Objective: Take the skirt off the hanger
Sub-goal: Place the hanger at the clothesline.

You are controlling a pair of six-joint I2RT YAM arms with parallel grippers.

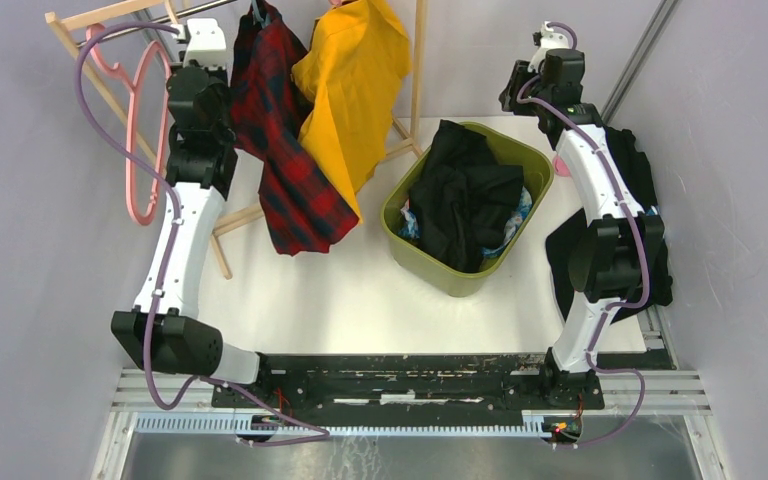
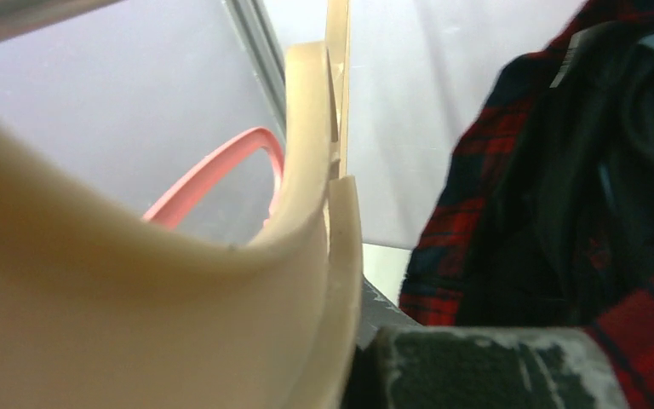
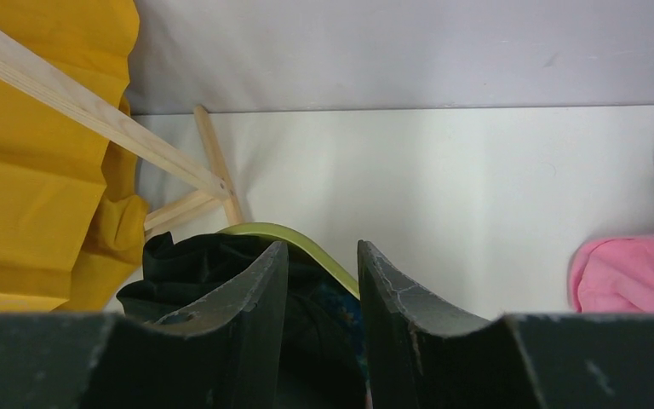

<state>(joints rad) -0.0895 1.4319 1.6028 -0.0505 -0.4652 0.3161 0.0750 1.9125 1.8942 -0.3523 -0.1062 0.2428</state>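
Blurred and pressed right up against the left wrist lens, a cream curved piece (image 2: 136, 324) is filling the lower left of that view, so close that I cannot tell what it is or whether it is being pinched. Beside it a dark pad (image 2: 494, 366) of the left gripper (image 1: 210, 35) is just showing, cut off by the bottom edge. That claw is sitting closed, jaws together.

The red plaid skirt (image 1: 285, 150) is hanging from the wooden rack (image 1: 90, 15), up and to the left of the green basket (image 1: 440, 275). The hanger hook carrying it is showing at the top of the skirt. A yellow garment (image 1: 355, 80) is hanging between the skirt and the basket. A pink hanger (image 1: 145, 140) is dangling farther left of the basket, past the left arm.

Black clothes (image 1: 465, 200) are heaping inside the basket, hiding most of a patterned cloth beneath. The right gripper (image 3: 322, 256) is hovering near the basket's right rear corner, jaws standing apart and holding nothing. A pink cloth (image 3: 630, 273), cut off by the frame, is lying right of the basket. More dark clothing (image 1: 650, 170) is lying there too, half hidden under the right arm.
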